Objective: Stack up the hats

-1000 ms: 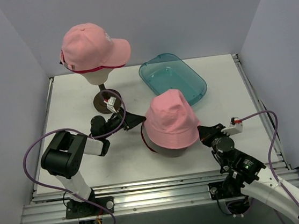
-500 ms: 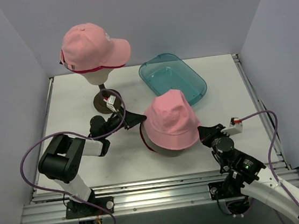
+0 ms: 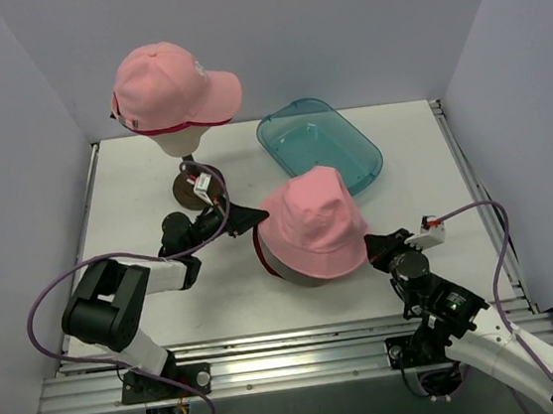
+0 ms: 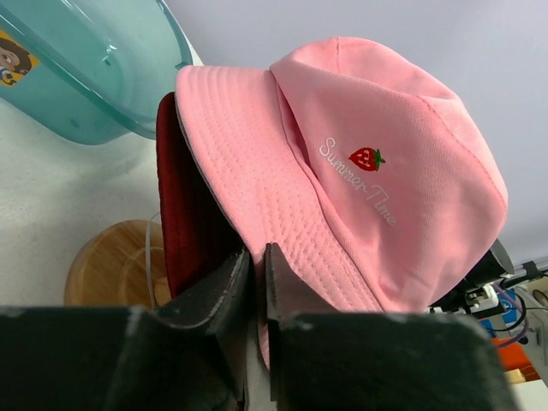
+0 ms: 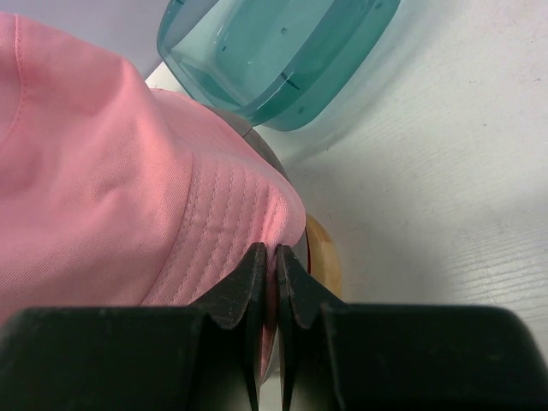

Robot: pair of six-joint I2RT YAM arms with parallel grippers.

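Note:
A pale pink bucket hat (image 3: 313,223) sits over a dark red hat (image 3: 262,254) showing grey, on a stand with a wooden base. My left gripper (image 3: 248,220) is shut on the bucket hat's brim at its left; in the left wrist view (image 4: 257,257) the brim (image 4: 248,171) runs between the fingers and the dark red hat (image 4: 184,223) lies beside it. My right gripper (image 3: 373,248) is shut on the brim at the right, seen in the right wrist view (image 5: 274,257). A pale pink peaked cap (image 3: 168,84) over a magenta cap rim (image 3: 153,129) sits on the head form at the back.
A clear teal plastic tray (image 3: 320,147) stands at the back right, close behind the bucket hat. The head form's round base (image 3: 194,184) stands near my left arm. Grey walls close in the table on three sides.
My left gripper has risen slightly. Both grips on the brim have held.

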